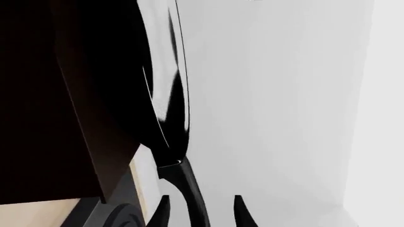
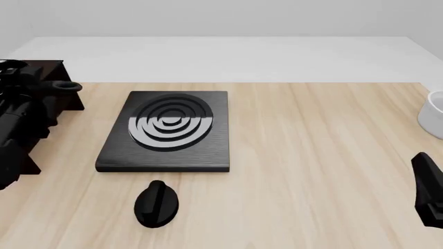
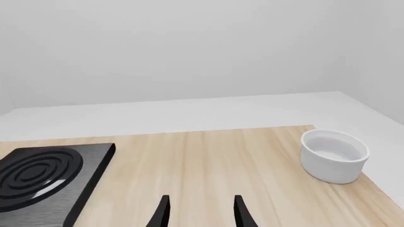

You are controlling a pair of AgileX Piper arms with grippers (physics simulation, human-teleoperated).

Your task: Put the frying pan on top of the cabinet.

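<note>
Cabinet (image 2: 41,85) at far left worktop (image 2: 312,155) edge, left of stove plate (image 2: 169,129); mostly masked by left arm in front view. Left end effector (image 1: 200,213) has let go of frying pan (image 1: 167,94) handle, fingers (image 1: 241,213) either side of it; pan flat on top of cabinet. Handle loop visible against cabinet, left of stove plate. Knob (image 2: 156,203) just in front of stove plate. Right end effector (image 3: 200,213) well right of stove plate, fingers parted, nothing between. White bowl (image 3: 333,155) at far right edge.
</note>
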